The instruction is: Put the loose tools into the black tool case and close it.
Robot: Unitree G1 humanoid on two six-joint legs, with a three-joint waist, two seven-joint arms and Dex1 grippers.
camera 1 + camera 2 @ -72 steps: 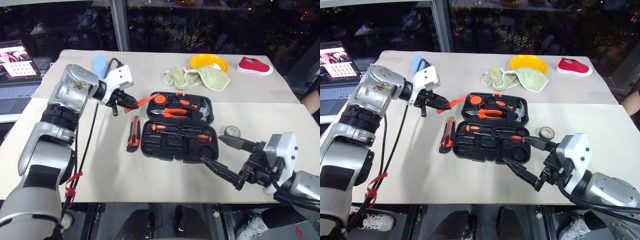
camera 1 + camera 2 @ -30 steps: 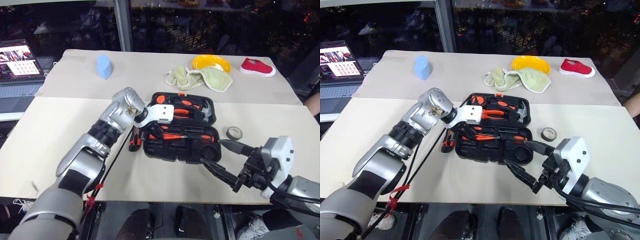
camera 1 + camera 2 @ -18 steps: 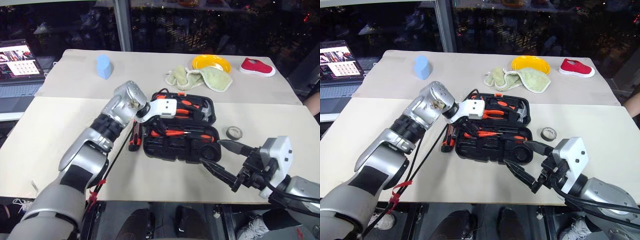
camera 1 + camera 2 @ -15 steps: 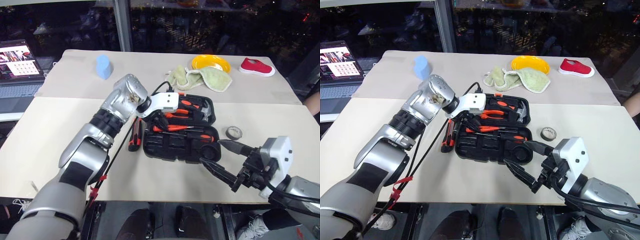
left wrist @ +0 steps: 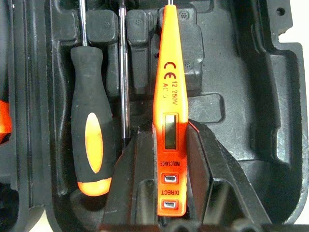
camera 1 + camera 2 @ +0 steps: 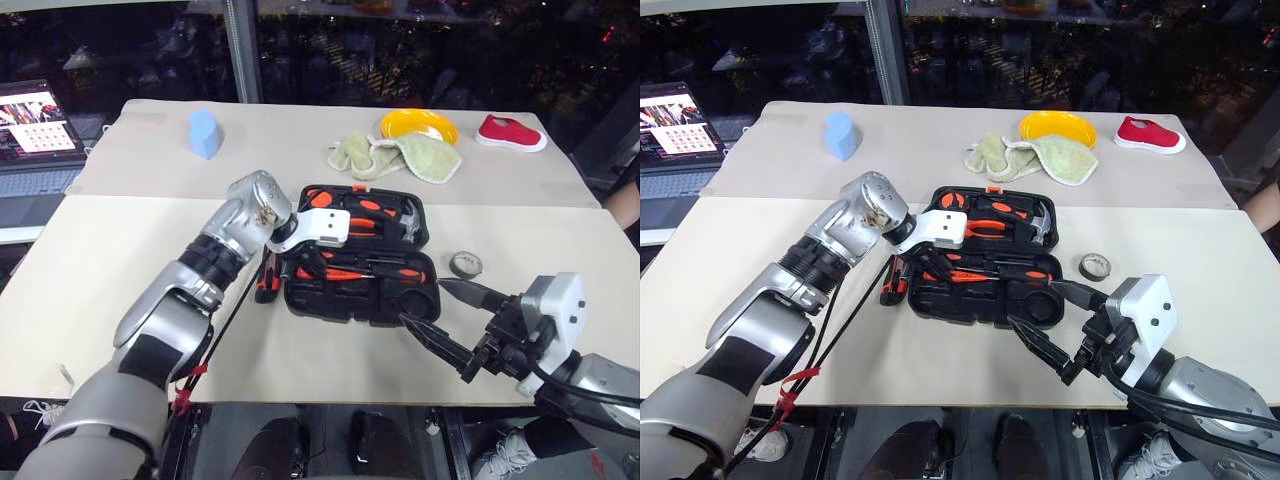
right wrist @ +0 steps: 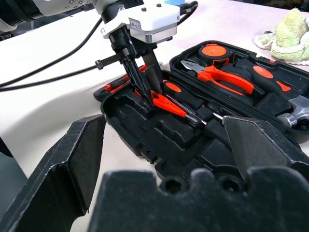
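The black tool case (image 6: 345,297) lies open in the middle of the table. My left gripper (image 5: 169,133) is shut on the small red screwdriver (image 5: 170,96) and holds it low over the recesses of the case's near half, beside a black-and-orange screwdriver (image 5: 91,140) lying in its slot. The utility knife (image 6: 893,283) lies on the table just left of the case, partly behind my left arm. On the right of the case sits the dark tape roll (image 6: 465,264). My right gripper (image 6: 424,303) hangs open at the case's near right corner, holding nothing.
Orange pliers (image 7: 224,77) and a hammer (image 7: 299,108) sit in the case's far half. At the back of the table are a blue object (image 6: 204,133), green cloths (image 6: 400,155), a yellow plate (image 6: 418,125) and a red shoe (image 6: 510,132). A laptop (image 6: 35,125) stands far left.
My left gripper carried the red screwdriver from left of the case to over it, rose briefly, then sank back toward the near half. The right arm has not moved.
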